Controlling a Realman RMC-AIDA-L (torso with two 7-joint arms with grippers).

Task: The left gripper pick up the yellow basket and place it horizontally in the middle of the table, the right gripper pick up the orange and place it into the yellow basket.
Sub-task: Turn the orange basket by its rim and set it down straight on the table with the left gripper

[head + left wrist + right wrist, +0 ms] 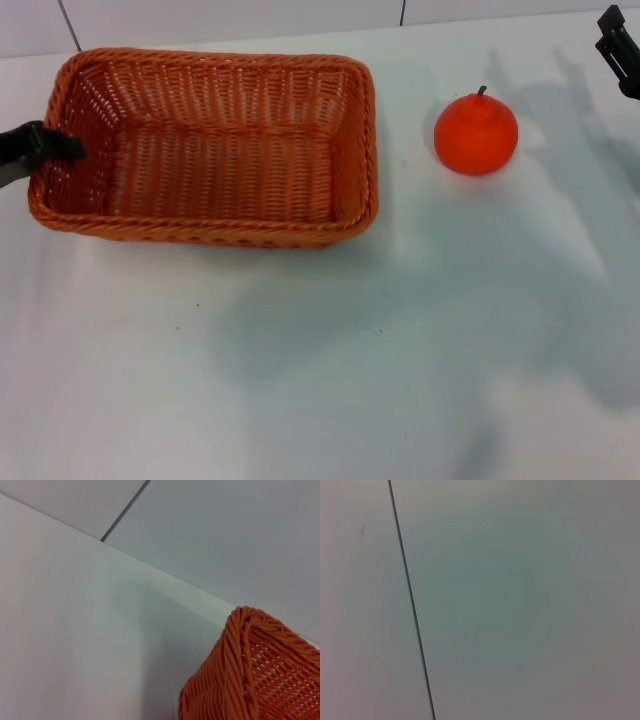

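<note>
The basket [210, 235], an orange-brown woven rectangle, lies flat on the white table [320, 380] at the left, its long side running left to right. My left gripper [42, 150] reaches in from the left edge and straddles the basket's left rim, one black finger [66, 146] inside the wall, shut on that rim. The left wrist view shows a basket corner [240, 680] close up. The orange [476, 134] sits on the table to the right of the basket, apart from it. My right gripper [620, 50] hangs at the far right edge, beyond the orange.
A wall with dark panel seams [70, 25] runs behind the table's far edge. The right wrist view shows only pale panels and a dark seam [410, 600]. White tabletop stretches in front of the basket and the orange.
</note>
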